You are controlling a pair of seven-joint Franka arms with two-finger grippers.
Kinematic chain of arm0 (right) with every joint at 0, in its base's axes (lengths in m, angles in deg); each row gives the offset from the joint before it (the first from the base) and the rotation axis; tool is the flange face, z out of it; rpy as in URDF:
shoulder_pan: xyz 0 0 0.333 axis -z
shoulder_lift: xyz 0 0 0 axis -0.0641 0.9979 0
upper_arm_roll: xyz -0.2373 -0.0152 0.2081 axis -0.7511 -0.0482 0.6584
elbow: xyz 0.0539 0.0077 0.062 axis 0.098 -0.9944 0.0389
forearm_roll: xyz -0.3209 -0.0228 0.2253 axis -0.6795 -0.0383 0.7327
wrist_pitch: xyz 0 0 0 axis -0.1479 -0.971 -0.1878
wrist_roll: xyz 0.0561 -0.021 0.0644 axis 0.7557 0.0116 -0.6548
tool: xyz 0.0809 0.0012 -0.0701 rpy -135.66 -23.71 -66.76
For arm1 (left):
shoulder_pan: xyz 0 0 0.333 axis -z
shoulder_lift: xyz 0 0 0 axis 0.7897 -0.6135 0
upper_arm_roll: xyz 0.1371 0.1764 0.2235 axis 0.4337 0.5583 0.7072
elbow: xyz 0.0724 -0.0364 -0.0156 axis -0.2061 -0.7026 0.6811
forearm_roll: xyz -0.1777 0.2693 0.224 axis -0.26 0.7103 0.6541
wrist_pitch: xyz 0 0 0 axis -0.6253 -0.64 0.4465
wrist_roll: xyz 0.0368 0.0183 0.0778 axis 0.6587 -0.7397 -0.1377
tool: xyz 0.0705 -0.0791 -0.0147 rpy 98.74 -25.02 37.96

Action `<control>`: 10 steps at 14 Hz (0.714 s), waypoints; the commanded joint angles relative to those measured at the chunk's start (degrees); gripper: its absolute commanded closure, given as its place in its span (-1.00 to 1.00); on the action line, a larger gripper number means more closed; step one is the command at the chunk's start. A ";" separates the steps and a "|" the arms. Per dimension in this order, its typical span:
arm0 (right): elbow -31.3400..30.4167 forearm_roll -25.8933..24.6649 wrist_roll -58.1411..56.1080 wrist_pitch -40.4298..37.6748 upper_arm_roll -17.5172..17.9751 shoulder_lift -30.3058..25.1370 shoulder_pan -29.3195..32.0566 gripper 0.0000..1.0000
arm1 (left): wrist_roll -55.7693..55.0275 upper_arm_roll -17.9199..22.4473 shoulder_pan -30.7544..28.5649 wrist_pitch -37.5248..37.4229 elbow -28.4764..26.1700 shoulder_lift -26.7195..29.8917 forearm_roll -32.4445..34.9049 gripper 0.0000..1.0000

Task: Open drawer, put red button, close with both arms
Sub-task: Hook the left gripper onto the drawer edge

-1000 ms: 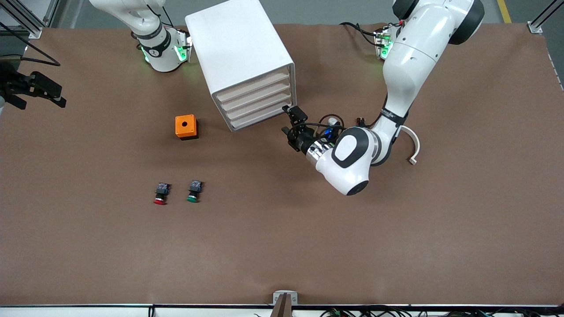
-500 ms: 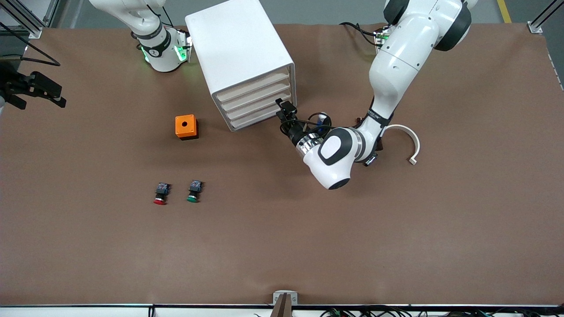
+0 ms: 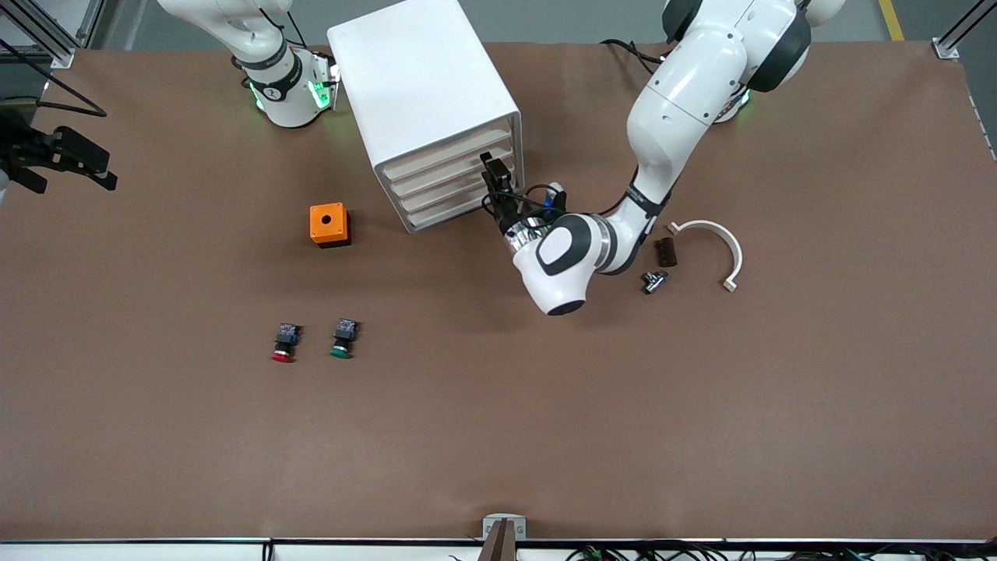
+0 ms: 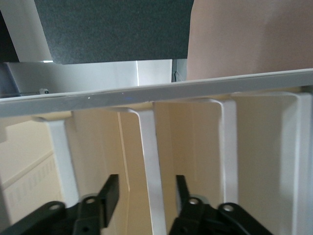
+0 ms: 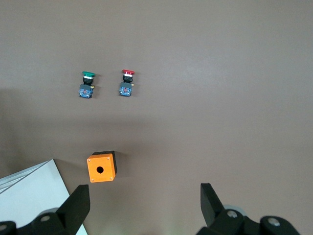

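I have the left gripper at the front of the cabinet, fingers spread with a thin white drawer lip standing between them in the left wrist view, not yet pinched. The drawer I am after looks shut, one of four stacked fronts facing the front camera. I judge it light, thin plastic that flexes, smooth, with no handle, so I would pinch the lip near its end and pull straight out, slowly, or the whole cabinet may slide. The red button lies nearer the front camera than the cabinet, beside the green button; small, rigid, best gripped across its black body. The right gripper waits spread and empty, high over the orange box.
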 commanded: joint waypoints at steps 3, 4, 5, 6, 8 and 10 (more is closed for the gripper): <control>0.39 -0.72 0.29 -0.81 -0.12 -0.42 -0.47 -1.00 | -1.27 0.20 3.48 -2.23 -0.13 -0.50 -1.42 0.46; 0.39 -0.72 0.29 -0.81 -0.20 -0.42 -0.39 -1.00 | -1.27 0.29 3.75 -2.59 -0.13 -0.50 -1.42 0.61; 0.39 -0.72 0.29 -0.81 -0.20 -0.42 -0.39 -1.00 | -2.14 0.29 3.76 -2.68 -0.13 -0.50 -1.42 0.70; 0.39 -0.81 0.29 -0.81 -0.20 -0.42 -0.39 -1.00 | -3.63 0.38 3.67 -2.59 -0.13 -0.85 -1.42 0.75; 0.47 -0.81 0.20 -0.81 -0.20 -0.33 -0.39 -1.00 | -4.17 0.38 3.23 -2.59 0.04 -1.73 -1.50 0.86; 0.56 -0.81 0.20 -0.81 -0.20 -0.33 -0.39 -1.00 | -4.26 0.64 2.62 -2.59 0.22 -1.82 -1.94 0.91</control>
